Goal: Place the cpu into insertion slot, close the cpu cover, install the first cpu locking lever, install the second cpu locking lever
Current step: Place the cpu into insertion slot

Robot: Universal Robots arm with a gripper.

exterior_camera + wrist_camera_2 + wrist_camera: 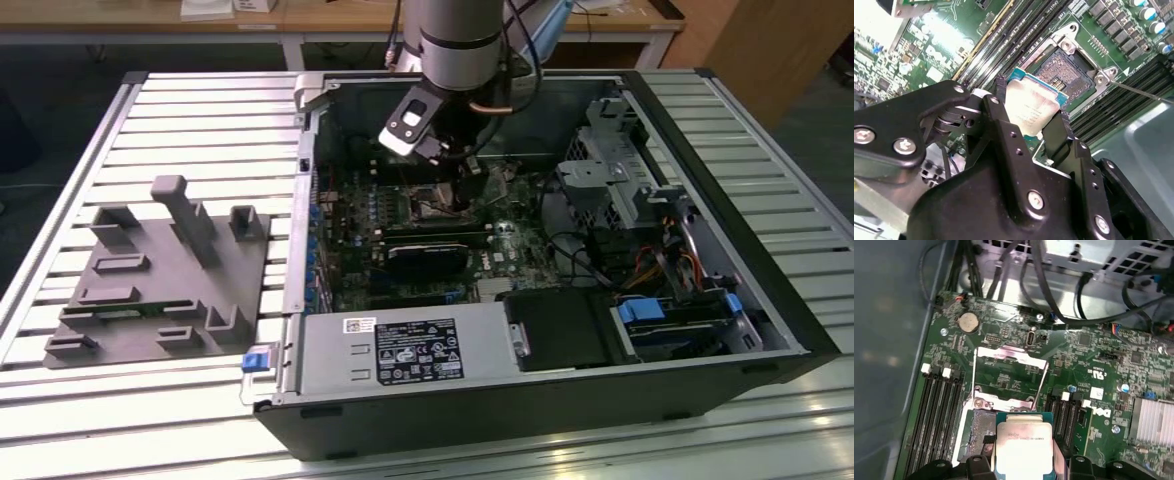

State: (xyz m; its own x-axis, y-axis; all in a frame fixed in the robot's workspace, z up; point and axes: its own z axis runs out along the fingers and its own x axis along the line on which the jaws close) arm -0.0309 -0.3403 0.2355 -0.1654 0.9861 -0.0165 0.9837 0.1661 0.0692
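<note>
Between the pincer's [1031, 100] two black fingers [1004, 125] sits the cpu [1026, 106], clamped by opposite edges with its silvery top facing the wrist cameras. Just beyond the fingertips lies the insertion slot [1066, 70], its dark centre bare, with the chip overlapping only its near edge. Farther out from the pincer, the cpu cover [1011, 352] stands flipped open over the green motherboard [1094, 355].

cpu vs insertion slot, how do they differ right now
The cpu has a pale silvery top; the insertion slot has a dark centre. The cpu is gripped by the gripper, partly over the slot; the insertion slot lies fixed on the board, open and empty. Both are square.
</note>
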